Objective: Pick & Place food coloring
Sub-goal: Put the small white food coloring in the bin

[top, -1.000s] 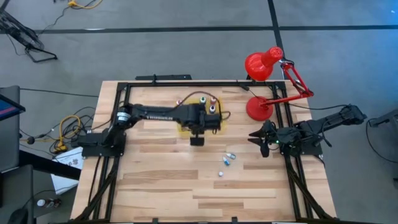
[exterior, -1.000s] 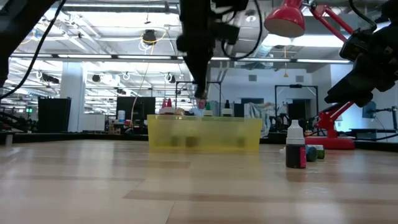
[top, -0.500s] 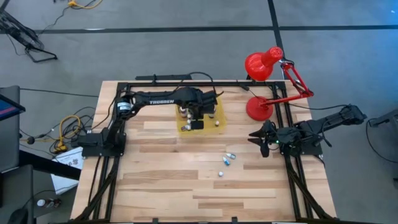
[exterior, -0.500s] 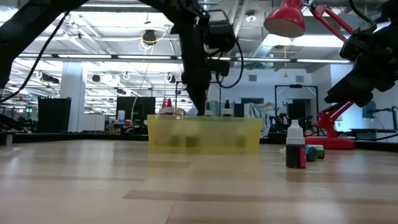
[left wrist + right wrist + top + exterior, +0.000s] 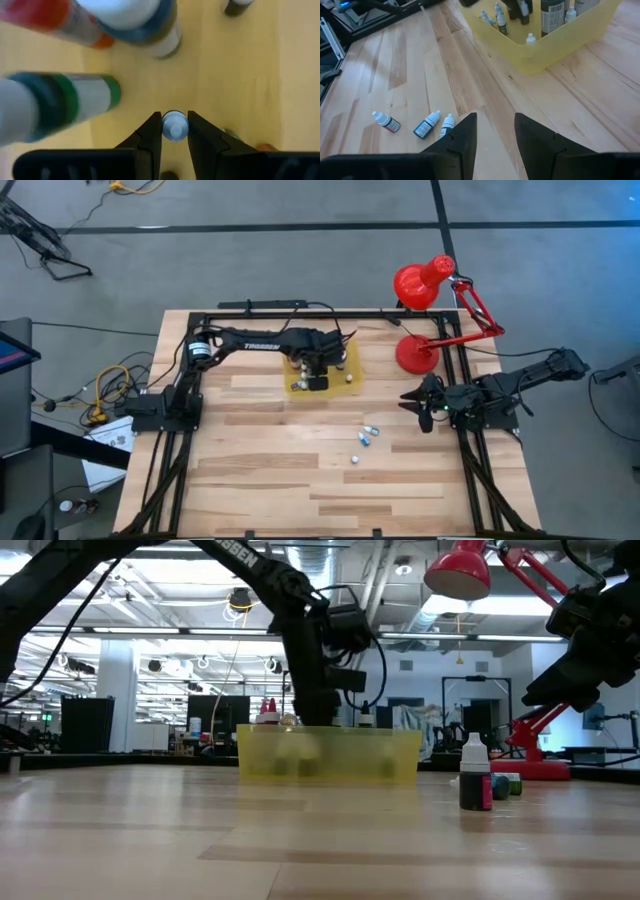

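Note:
A yellow tray (image 5: 345,376) stands at the table's far middle with several food coloring bottles upright in it, among them a green one (image 5: 65,100) and a blue one (image 5: 145,25). My left gripper (image 5: 316,380) reaches down into the tray, shut on a tiny white-capped food coloring bottle (image 5: 174,125). Three more small bottles (image 5: 366,436) are out on the wood to the tray's near right, two lying and one (image 5: 475,776) standing upright. My right gripper (image 5: 495,135) waits open at the table's right edge, apart from them. My left gripper pinches the tiny bottle's cap end (image 5: 174,120) between its two fingertips (image 5: 150,135), coming from above and pointing steeply down. The bottle stands upright under the fingers, inside the tray. The tray wall hides whether its base is on the tray floor.
A red desk lamp (image 5: 422,284) stands at the far right with its base (image 5: 414,356) just right of the tray. A black frame (image 5: 250,312) runs round the table's edges. Bare wood lies near and left of the tray.
My left gripper has carried the tiny bottle from above the tray's near edge toward the table's far edge and sunk down between the standing bottles, its fingers dropping behind the tray wall in the low view. It has stayed shut on the bottle.

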Controlling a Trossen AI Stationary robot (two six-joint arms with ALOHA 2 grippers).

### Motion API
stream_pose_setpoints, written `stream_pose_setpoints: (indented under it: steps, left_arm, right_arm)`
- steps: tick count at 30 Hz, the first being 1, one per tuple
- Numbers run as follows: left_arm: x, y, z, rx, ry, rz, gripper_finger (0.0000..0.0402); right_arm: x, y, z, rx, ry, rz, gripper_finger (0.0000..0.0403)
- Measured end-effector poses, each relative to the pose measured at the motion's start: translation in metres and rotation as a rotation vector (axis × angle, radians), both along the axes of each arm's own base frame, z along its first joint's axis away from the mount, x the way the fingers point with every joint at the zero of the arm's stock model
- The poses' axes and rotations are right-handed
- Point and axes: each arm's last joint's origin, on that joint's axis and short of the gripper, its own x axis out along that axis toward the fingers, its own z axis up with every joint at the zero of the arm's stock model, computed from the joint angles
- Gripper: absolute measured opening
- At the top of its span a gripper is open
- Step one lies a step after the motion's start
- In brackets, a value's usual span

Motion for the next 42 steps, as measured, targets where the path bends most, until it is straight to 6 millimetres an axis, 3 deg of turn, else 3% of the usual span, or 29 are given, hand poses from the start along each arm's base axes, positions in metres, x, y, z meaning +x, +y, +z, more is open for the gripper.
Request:
stream_pose_setpoints:
  steps: [7, 30, 42]
  left_arm:
    - [0.000, 0.004, -0.013, 0.014, -0.061, 0.018, 0.0065]
    - [0.005, 0.010, -0.010, 0.002, -0.159, 0.094, 0.0066]
    - [0.005, 0.010, -0.010, -0.020, -0.168, 0.127, 0.0101]
  right_arm:
    - [0.000, 0.000, 0.000, 0.000, 0.000, 0.000, 0.0122]
    - [0.000, 0.000, 0.000, 0.000, 0.000, 0.000, 0.0122]
    - [0.000, 0.000, 0.000, 0.000, 0.000, 0.000, 0.0122]
